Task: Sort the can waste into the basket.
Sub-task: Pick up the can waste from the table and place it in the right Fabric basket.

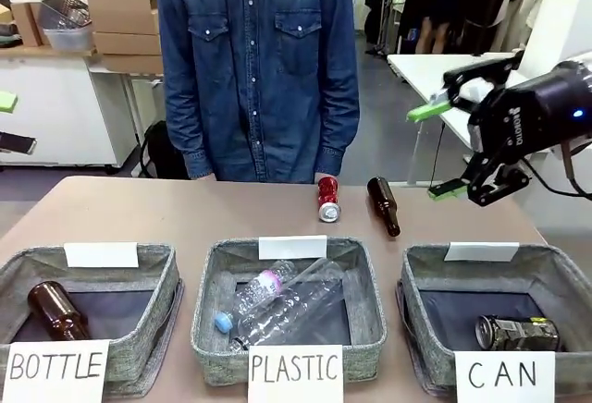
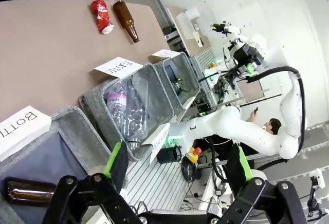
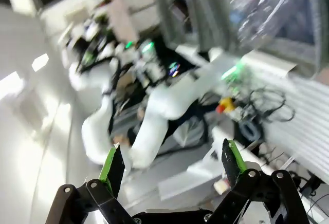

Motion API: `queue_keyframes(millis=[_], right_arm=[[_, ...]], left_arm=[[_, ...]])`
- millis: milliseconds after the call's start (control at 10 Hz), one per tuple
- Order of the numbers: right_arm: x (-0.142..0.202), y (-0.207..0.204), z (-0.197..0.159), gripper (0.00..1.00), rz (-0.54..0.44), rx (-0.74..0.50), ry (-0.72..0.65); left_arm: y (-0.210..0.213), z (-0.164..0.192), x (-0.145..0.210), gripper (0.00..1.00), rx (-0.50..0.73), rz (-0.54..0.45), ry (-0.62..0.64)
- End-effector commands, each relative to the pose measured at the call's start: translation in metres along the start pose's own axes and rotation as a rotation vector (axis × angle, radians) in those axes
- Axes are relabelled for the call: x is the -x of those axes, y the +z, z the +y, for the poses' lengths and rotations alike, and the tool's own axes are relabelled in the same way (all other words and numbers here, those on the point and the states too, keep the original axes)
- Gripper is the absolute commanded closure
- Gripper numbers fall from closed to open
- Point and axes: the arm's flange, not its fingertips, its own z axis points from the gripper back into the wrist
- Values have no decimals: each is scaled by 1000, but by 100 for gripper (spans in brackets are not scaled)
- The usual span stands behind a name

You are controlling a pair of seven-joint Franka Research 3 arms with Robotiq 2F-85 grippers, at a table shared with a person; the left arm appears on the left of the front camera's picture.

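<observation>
A red can (image 1: 328, 199) with a silver top lies on the table near the far edge, in front of the person; it also shows as the red can (image 2: 102, 16) in the left wrist view. A silver can with dark print (image 1: 517, 333) lies inside the grey basket (image 1: 566, 278) signed "CAN" at the right. My right gripper (image 1: 440, 150) hangs open in the air above the table's right end, well above the basket, with nothing between its fingers. My left gripper (image 2: 179, 164) is open and empty, above the baskets' near side. The right gripper (image 3: 171, 163) points at blurred surroundings.
A brown glass bottle (image 1: 384, 205) lies just right of the red can. The middle basket (image 1: 368, 283) signed "PLASTIC" holds clear bottles; the left basket (image 1: 165, 269) signed "BOTTLE" holds a brown bottle (image 1: 57, 311). A person in a denim shirt (image 1: 259, 61) stands at the far edge.
</observation>
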Motion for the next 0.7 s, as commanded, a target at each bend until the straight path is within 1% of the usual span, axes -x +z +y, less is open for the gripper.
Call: queue_keyframes(millis=[0,100,200,300,400,500,600], right_arm=[[-39,-35,29,0,-372,388,-286],[-59,-51,40,0,-487,578,-309],[-71,-61,47,0,-597,726,-268],[-75,-65,51,0,-656,862,-211],[-68,-67,53,0,-701,940,-178],[-49,-63,55,0,-617,920,-156],[-69,-72,48,0,-545,597,-32]], left_arm=[[2,1,1,0,8,8,-15],[2,1,1,0,8,8,-15],[2,1,1,0,8,8,-15],[2,1,1,0,8,8,-15],[2,1,1,0,8,8,-15],[2,1,1,0,8,8,-15],[2,1,1,0,8,8,-15]])
